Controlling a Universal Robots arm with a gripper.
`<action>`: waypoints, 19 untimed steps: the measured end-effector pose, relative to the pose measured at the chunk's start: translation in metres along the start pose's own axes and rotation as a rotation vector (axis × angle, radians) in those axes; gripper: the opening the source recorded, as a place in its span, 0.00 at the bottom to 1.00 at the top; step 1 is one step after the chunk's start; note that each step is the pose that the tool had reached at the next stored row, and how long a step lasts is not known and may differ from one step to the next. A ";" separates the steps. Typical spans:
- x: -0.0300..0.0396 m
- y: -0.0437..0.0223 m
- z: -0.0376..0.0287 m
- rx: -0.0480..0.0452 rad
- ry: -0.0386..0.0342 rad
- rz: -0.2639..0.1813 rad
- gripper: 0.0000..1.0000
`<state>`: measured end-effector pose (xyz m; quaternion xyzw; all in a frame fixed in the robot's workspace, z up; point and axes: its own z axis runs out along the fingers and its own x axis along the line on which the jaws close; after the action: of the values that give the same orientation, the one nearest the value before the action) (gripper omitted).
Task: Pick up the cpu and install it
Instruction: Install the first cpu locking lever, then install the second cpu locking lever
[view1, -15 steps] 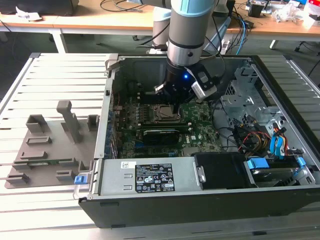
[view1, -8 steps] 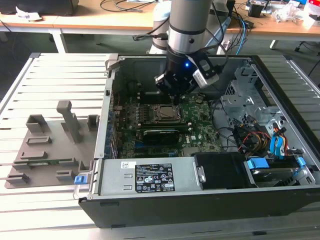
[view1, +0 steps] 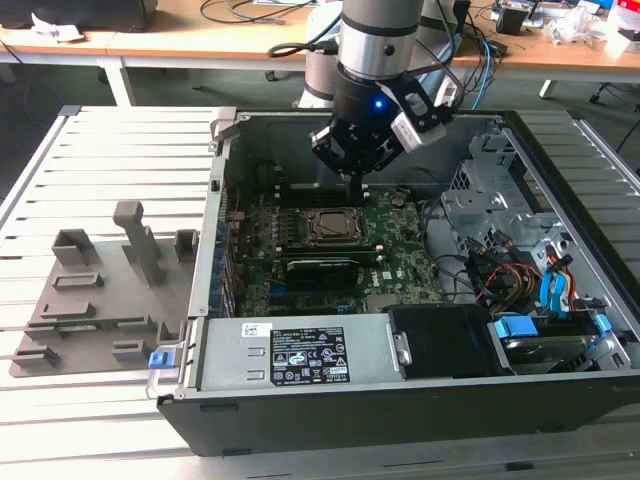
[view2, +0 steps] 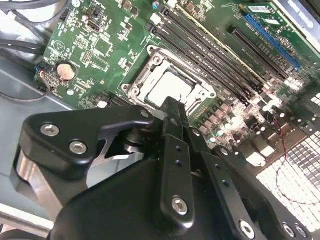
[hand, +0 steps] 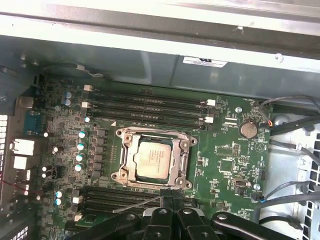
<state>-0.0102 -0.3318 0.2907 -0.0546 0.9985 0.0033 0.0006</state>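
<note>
The cpu (hand: 154, 159) is a pale silver square lying flat inside the metal frame of the motherboard socket (hand: 125, 162), and it also shows in the second wrist view (view2: 172, 87). My gripper (view1: 356, 185) hangs inside the open computer case, just above the far edge of the socket (view1: 330, 228). In both wrist views its black fingers (hand: 171, 195) (view2: 171, 107) are pressed together with nothing between them. The fingertips stand beside the socket frame, apart from the chip.
The open case (view1: 215, 260) lies on a slatted metal table (view1: 100, 160). Memory slots (hand: 150, 102) flank the socket. A drive cage and cables (view1: 500, 250) fill the exterior view's right, a power supply (view1: 300, 355) the front. Grey moulded holder blocks (view1: 100, 290) sit outside the case.
</note>
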 end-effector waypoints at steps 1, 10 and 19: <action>0.0000 0.0000 0.0000 -0.0001 0.0000 0.000 0.11; 0.0000 0.0000 0.0000 -0.0002 0.0001 0.000 0.11; 0.0020 -0.0182 0.0003 -0.0013 -0.0001 0.000 0.11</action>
<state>-0.0102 -0.3501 0.2903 -0.0546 0.9985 0.0040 0.0006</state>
